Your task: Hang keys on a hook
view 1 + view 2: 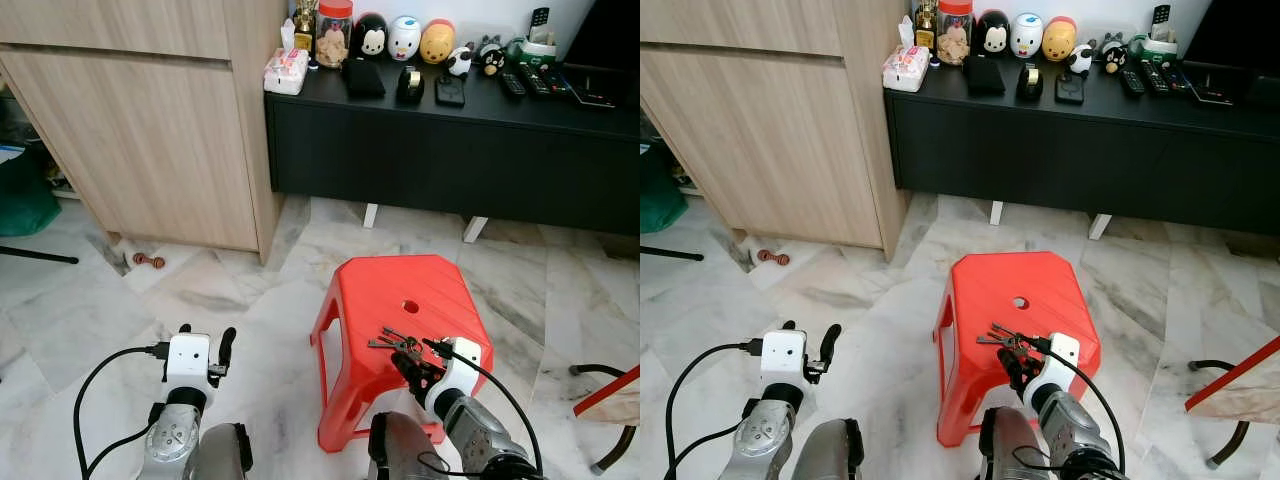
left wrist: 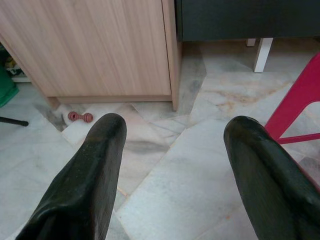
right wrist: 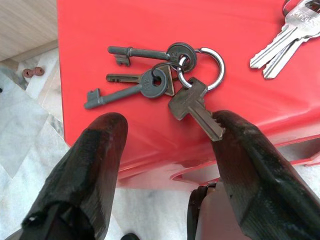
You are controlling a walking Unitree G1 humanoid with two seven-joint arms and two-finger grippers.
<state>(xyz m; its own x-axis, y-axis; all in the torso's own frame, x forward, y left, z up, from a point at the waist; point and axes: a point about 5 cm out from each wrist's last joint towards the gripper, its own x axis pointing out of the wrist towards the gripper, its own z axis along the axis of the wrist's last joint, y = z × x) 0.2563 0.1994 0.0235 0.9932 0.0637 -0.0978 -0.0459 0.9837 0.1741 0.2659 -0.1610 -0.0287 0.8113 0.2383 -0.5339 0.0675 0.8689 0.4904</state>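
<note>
L gripper (image 1: 205, 350) hangs low at approx 7 o'clock in the head views, fingers apart, nothing btwn them, over the marble floor (image 1: 90, 310). L wrist view: both black fingers (image 2: 85, 185) spread wide, wood cabinet (image 2: 95, 45) beyond, small red dumbbell-like item (image 2: 80, 117) on the floor by the cabinet base.

Centre: red plastic stool (image 1: 400, 290) w/ a round hole (image 1: 410, 306) in its seat, standing on the floor in front of a black low counter (image 1: 450, 140). Counter top, far side at 12 o'clock, carries a tissue pack (image 1: 285, 70), a jar (image 1: 333, 33), small figurines (image 1: 405, 38), remotes (image 1: 540, 80).

R gripper (image 1: 408, 360) at approx 5 o'clock, at the stool's near edge, fingers apart, either side of the keys (image 3: 165, 82). Keys lie flat on the red seat near that edge: dark old-style keys plus one flat key on a metal ring (image 3: 210, 67). R wrist view: the flat key's tip looks to touch the inner face of one finger (image 3: 255, 165); other finger stays off the bunch. Not clamped. Second pair of silver keys (image 3: 285, 42) lies apart from the bunch on the same seat.

Far R at 4 o'clock: part of a red-edged frame w/ a black leg (image 1: 610, 400).
</note>
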